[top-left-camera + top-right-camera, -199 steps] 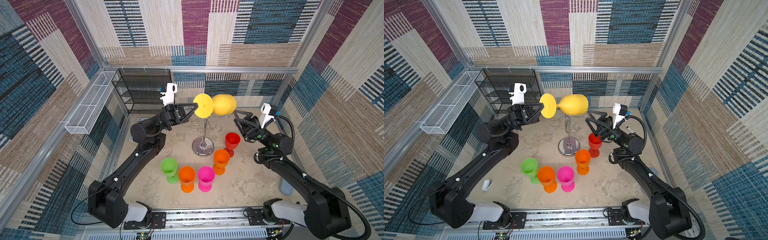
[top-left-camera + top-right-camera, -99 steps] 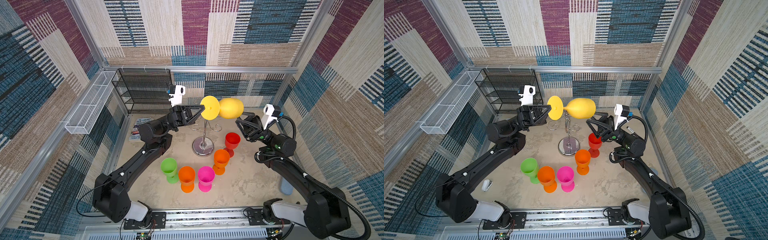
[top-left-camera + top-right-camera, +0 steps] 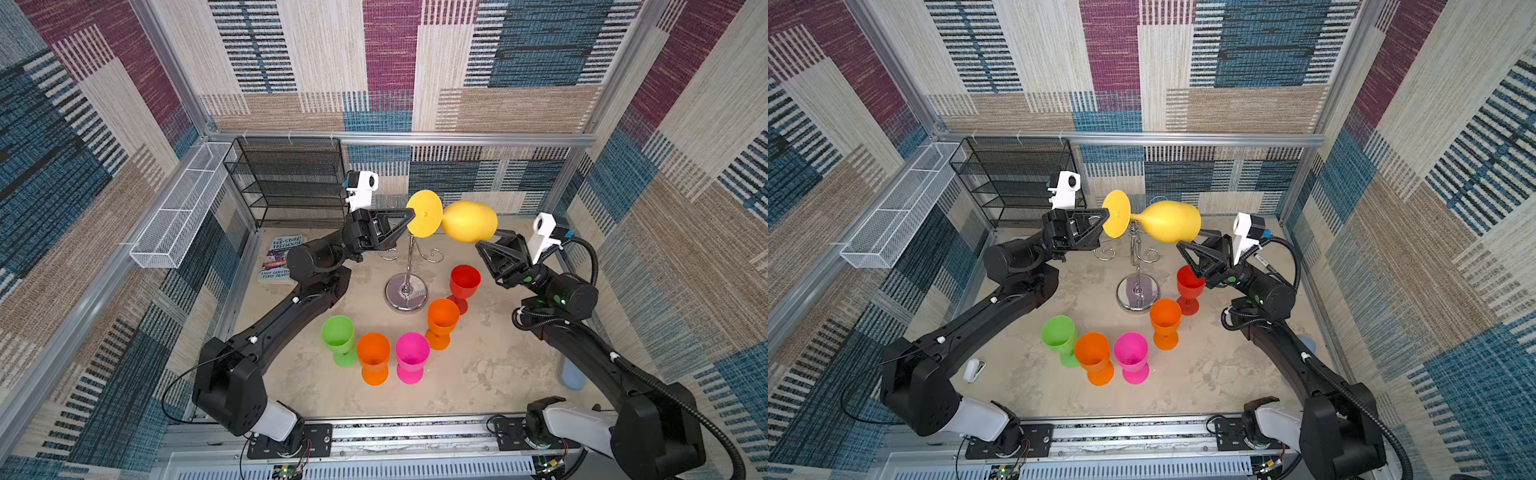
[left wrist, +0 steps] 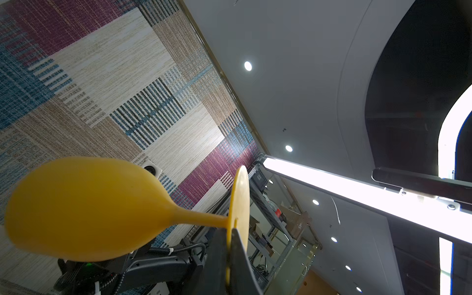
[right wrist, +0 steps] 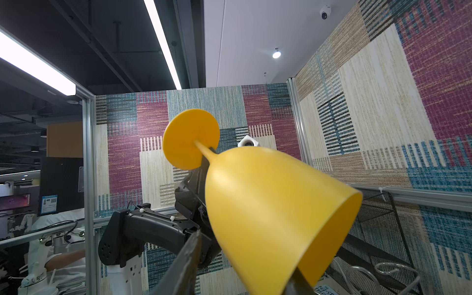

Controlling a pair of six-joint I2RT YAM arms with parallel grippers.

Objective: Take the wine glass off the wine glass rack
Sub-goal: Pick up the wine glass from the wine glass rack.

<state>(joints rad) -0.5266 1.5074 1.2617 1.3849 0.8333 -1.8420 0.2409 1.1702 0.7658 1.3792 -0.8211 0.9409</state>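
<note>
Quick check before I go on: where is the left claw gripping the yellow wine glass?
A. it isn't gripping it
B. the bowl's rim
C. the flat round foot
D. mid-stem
C: the left claw is shut on the edge of the round foot of the yellow wine glass, with the bowl sticking out sideways.

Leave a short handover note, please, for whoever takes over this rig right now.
Left claw: shut on the foot of the yellow wine glass, held on its side above the wine glass rack.
Right claw: open, jaws either side of the bowl.
Done: the glass is off the rack; no glass hangs there.
Left: probably hand it to the right claw and stand it on the table.
</note>
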